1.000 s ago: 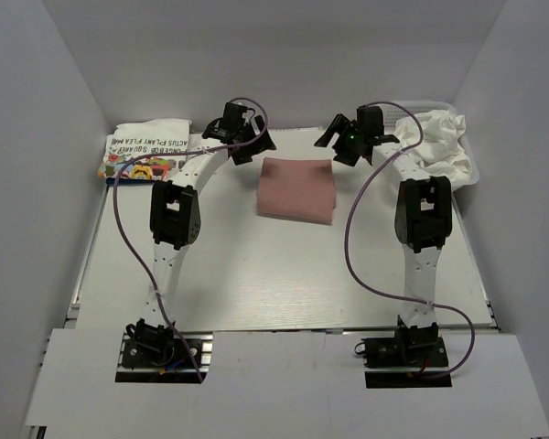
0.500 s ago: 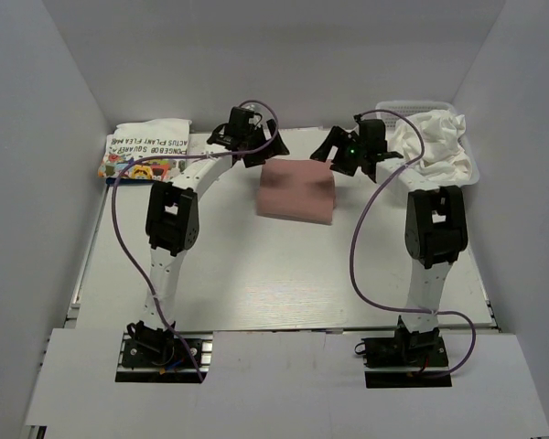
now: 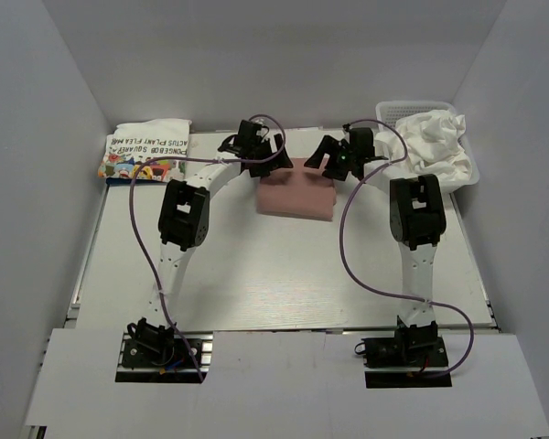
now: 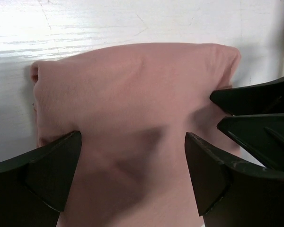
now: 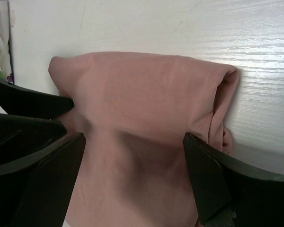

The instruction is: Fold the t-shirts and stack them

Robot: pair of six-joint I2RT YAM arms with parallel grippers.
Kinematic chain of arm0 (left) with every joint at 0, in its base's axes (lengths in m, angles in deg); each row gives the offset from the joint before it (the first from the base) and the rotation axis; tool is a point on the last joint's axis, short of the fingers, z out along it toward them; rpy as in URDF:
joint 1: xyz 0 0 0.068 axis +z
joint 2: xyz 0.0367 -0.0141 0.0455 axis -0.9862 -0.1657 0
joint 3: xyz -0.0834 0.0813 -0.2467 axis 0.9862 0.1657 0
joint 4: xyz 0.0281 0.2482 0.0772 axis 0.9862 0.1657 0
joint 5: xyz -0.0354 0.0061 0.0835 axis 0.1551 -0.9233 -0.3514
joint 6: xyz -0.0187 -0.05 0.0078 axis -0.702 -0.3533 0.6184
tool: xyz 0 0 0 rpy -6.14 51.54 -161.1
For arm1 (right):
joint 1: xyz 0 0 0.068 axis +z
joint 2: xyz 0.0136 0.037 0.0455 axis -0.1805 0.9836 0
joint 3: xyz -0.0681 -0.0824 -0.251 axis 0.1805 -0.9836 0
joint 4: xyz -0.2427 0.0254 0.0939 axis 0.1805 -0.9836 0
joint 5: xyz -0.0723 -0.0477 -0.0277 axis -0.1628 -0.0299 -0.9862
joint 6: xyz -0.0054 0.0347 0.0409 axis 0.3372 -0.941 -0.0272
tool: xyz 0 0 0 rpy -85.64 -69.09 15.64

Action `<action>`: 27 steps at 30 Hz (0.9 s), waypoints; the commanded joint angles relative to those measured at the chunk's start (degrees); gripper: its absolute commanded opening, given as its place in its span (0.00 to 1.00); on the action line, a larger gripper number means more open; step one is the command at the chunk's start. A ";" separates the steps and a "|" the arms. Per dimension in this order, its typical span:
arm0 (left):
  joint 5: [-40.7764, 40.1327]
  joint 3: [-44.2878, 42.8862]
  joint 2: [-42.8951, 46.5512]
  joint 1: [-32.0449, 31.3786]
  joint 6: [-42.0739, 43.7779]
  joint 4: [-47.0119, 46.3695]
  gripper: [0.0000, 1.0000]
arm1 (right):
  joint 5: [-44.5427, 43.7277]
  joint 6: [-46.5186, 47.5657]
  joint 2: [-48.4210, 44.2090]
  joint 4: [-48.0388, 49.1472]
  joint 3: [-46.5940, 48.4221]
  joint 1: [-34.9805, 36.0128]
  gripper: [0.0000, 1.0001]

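A folded dusty pink t-shirt point(image 3: 297, 188) lies on the table at the back middle. It fills the left wrist view point(image 4: 132, 118) and the right wrist view point(image 5: 142, 118). My left gripper point(image 3: 267, 163) is open over the shirt's far left corner, its fingers point(image 4: 52, 175) spread above the cloth. My right gripper point(image 3: 329, 159) is open over the far right corner, fingers point(image 5: 213, 179) spread above the cloth. A folded white t-shirt with colourful cartoons and black lettering point(image 3: 148, 149) lies at the back left. Crumpled white t-shirts point(image 3: 435, 142) fill the basket.
A white plastic mesh basket point(image 3: 471, 174) stands at the back right corner. White walls enclose the table on three sides. The other gripper's black fingers show at the edge of each wrist view point(image 4: 260, 118) point(image 5: 23, 118).
Both grippers have moved inward from the sides and come down over the far edge of the pink t-shirt. The shirts have not moved.
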 commanded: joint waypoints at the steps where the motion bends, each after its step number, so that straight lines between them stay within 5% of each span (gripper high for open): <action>1: -2.89 -2.71 3.76 0.09 3.52 3.05 1.00 | -1.25 4.37 -3.60 -2.96 1.72 0.10 0.90; 7: -5.97 2.63 14.49 -0.96 5.20 2.53 1.00 | -1.70 5.79 -17.21 -0.53 -9.25 1.68 0.90; 13: 4.21 18.19 22.76 -3.60 4.06 -2.83 1.00 | 2.17 0.44 -29.43 10.91 -29.17 3.44 0.90; 27: 0.62 38.42 19.61 -3.87 0.80 -2.94 1.00 | 5.33 -7.31 -18.11 16.81 -41.78 1.86 0.90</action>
